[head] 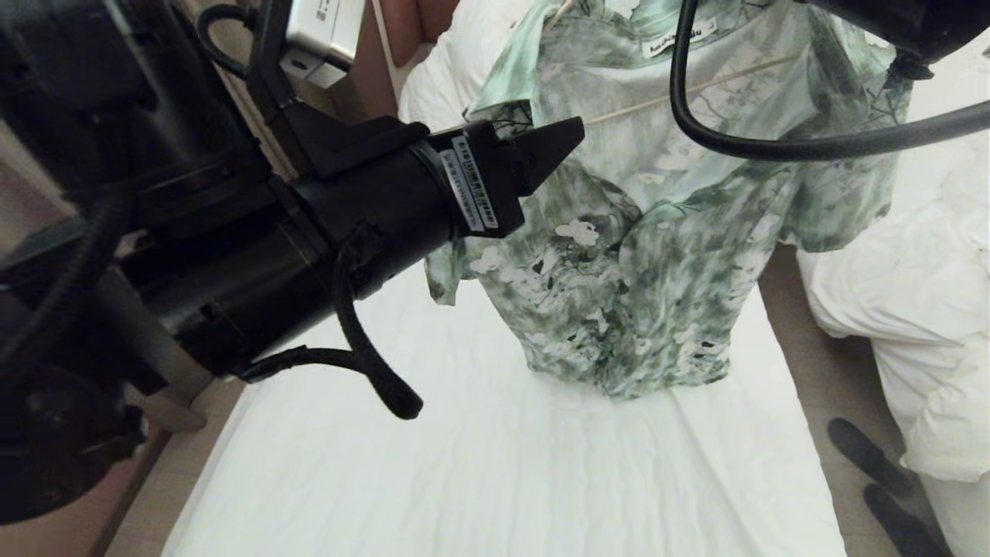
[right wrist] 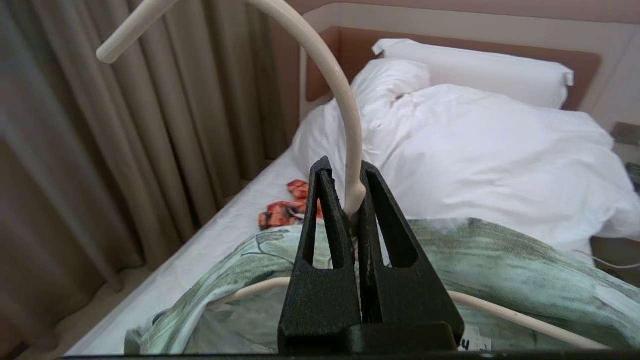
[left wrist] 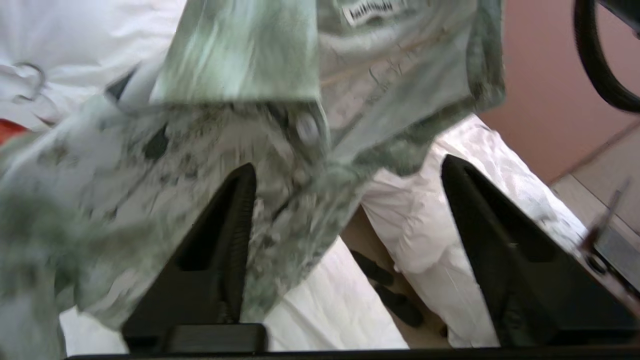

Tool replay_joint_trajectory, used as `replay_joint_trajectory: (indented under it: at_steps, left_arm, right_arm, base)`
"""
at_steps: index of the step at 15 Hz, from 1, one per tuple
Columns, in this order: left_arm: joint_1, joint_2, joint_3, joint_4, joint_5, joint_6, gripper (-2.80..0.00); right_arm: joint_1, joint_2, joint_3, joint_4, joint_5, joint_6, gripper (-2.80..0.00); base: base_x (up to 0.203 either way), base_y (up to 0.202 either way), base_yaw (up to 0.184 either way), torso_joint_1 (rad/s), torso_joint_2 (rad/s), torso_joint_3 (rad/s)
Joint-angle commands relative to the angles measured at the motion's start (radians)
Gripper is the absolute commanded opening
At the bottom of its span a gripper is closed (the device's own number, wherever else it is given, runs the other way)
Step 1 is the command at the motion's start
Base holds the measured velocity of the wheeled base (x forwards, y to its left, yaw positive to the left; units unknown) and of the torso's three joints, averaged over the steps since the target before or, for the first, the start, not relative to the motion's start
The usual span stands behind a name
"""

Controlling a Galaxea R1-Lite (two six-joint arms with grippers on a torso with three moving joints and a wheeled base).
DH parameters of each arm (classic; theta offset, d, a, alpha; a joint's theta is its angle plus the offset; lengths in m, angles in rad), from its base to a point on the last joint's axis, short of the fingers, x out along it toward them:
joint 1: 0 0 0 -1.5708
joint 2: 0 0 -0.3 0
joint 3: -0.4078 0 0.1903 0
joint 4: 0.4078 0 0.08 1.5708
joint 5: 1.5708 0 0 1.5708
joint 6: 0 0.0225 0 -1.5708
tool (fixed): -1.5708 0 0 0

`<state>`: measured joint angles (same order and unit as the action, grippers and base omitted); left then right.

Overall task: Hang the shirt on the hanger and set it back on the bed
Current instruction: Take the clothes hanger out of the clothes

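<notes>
With the right claw [right wrist: 350, 200] clamped on the hanger [right wrist: 345, 125] and the left claw [left wrist: 345, 200] apart, lower the shirt [head: 619, 255] flat mid-bed [head: 464, 464].

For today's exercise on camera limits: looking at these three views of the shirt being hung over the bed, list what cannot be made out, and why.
- Head view: the right gripper is cut off by the top edge; the left gripper shows only one finger.
- Head view: the shirt covers most of the hanger.
- Left wrist view: the shirt's print is blurred, so whether it touches the fingers is unclear.
- Right wrist view: the gripper hides the hanger's neck joint.
</notes>
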<state>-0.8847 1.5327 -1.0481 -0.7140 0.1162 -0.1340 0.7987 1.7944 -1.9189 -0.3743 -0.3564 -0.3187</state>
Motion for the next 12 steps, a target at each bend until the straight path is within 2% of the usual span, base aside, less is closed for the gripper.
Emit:
replay_joint_trajectory:
  at_steps: [1,12]
  left_arm:
    - [0.000,0.030,-0.006,-0.036,0.026,0.001,0.00]
    - [0.028,0.034,-0.018,-0.061,0.044,0.004,0.00]
  right_arm:
    - [0.012,0.011,0.000,-0.003,-0.003,-0.002,-2.80]
    - [0.068,0.008,0.012,-0.003,-0.016,0.018,-2.80]
  base:
    - [0.000,0.000,0.000,0.000,0.00,0.000]
    - [0.000,0.000,0.000,0.000,0.00,0.000]
